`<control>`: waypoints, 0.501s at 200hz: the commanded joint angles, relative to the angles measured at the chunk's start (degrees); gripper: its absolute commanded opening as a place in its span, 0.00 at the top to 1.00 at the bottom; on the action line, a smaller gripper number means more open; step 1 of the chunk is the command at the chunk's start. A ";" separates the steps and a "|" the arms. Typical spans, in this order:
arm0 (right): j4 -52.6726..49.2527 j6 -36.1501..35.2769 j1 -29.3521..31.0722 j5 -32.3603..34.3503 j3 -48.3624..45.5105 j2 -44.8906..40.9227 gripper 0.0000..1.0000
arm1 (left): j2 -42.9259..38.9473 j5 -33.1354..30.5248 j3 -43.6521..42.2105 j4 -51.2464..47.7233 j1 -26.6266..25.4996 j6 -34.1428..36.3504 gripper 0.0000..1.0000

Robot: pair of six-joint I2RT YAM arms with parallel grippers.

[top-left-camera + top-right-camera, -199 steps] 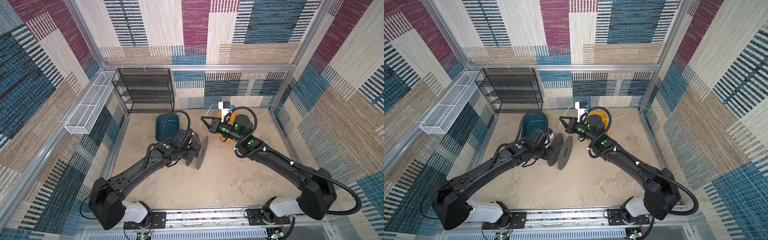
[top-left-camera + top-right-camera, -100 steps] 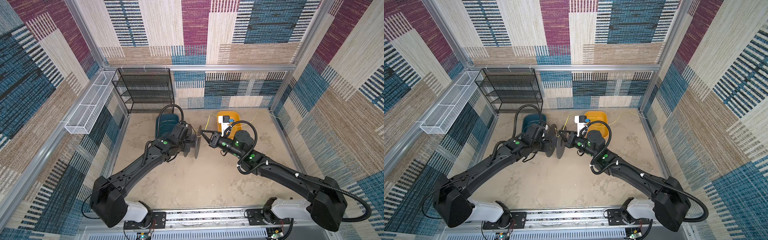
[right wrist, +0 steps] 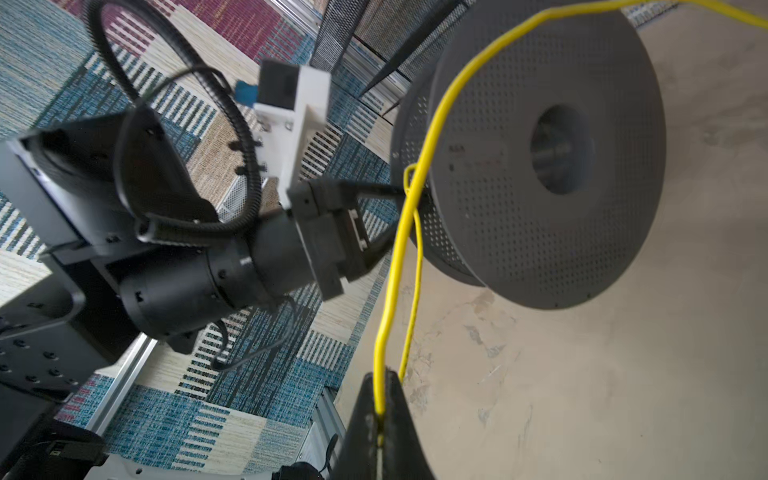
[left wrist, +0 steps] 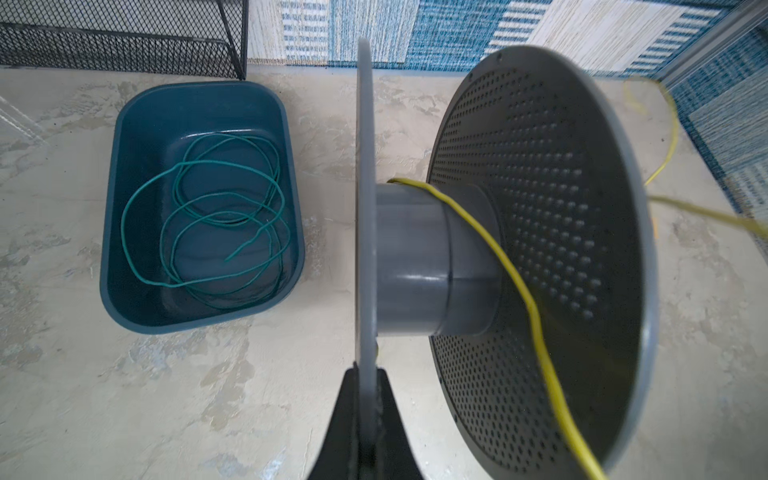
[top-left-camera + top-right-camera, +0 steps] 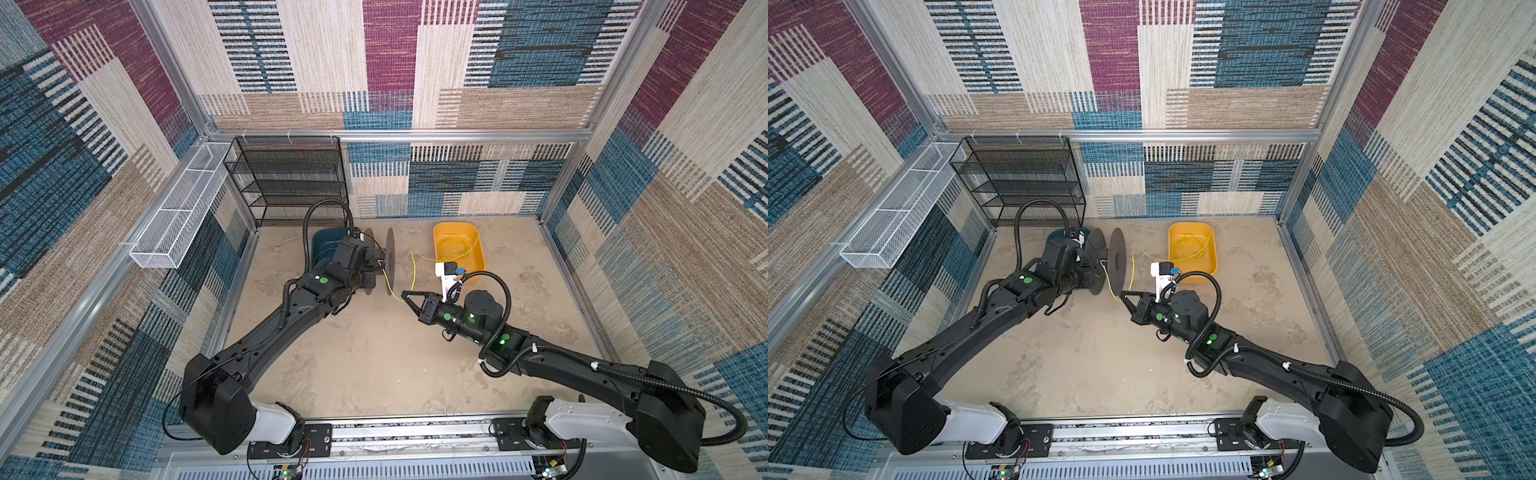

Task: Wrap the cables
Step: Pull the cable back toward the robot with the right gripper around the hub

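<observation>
The yellow cable (image 3: 390, 291) is pinched between the closed tips of our right pincer (image 3: 380, 415). From the pinch, one run climbs to the grey spool (image 4: 432, 257) just ahead and crosses its hub at a slant. In a top view the other run (image 5: 413, 270) trails from the right pincer (image 5: 403, 294) to the yellow tub (image 5: 457, 224) beyond it, where the rest lies in loose loops. We judge this hold keeps the strand taut and steers it between the two discs, so the turns land on the hub and not over an edge.

Our left pincer (image 4: 368, 382) is clamped shut on the rim of the near disc. It holds the spool with its discs on edge and the hub pointing toward the right pincer, which leaves the hub free all round. Only one slanting pass shows there, so we take the winding to be barely begun. How the cable's end is fixed we cannot tell.

On the side of the left pincer away from the right one sits a blue tub (image 4: 199, 99), with a green cable (image 4: 239, 249) coiled loose inside.

The floor (image 5: 374, 365) is mottled beige. Beyond the left pincer a black mesh rack (image 5: 291, 178) stands against the back wall, with a white wire basket (image 5: 174, 216) on the side rail. Patterned woven walls (image 5: 390, 62) close us in.
</observation>
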 commanded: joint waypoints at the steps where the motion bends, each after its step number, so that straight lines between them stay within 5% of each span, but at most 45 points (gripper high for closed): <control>1: 1.75 2.41 0.80 1.49 -2.70 -0.42 1.00 | -1.49 -0.26 1.50 7.74 0.80 -2.31 1.00; 100: 7.72 7.53 2.38 3.08 -12.99 5.81 1.00 | -8.06 5.68 1.16 11.67 5.02 -6.16 1.00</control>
